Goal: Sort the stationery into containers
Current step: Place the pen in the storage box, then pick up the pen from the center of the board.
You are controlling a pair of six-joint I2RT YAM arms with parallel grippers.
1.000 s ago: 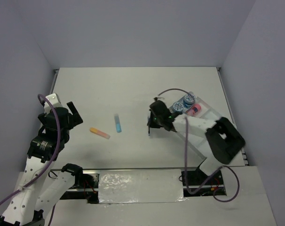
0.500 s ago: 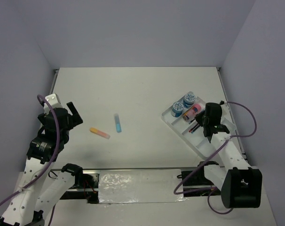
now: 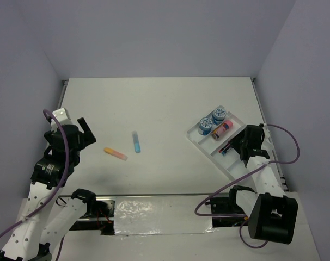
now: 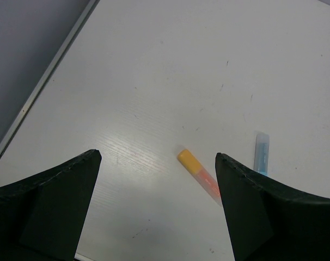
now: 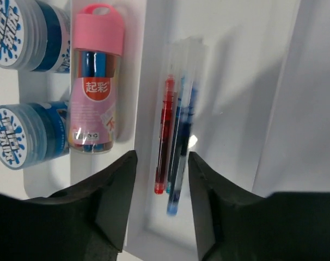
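White table (image 3: 154,109); right arm (image 3: 264,175) reaches over tray (image 3: 230,165)

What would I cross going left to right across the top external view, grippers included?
left gripper → yellow-orange stick → light-blue stick → white tray, left corner → blue-white tubs → right gripper. The pink bottle and pens overlap the tubs and gripper sideways, so they are left out.
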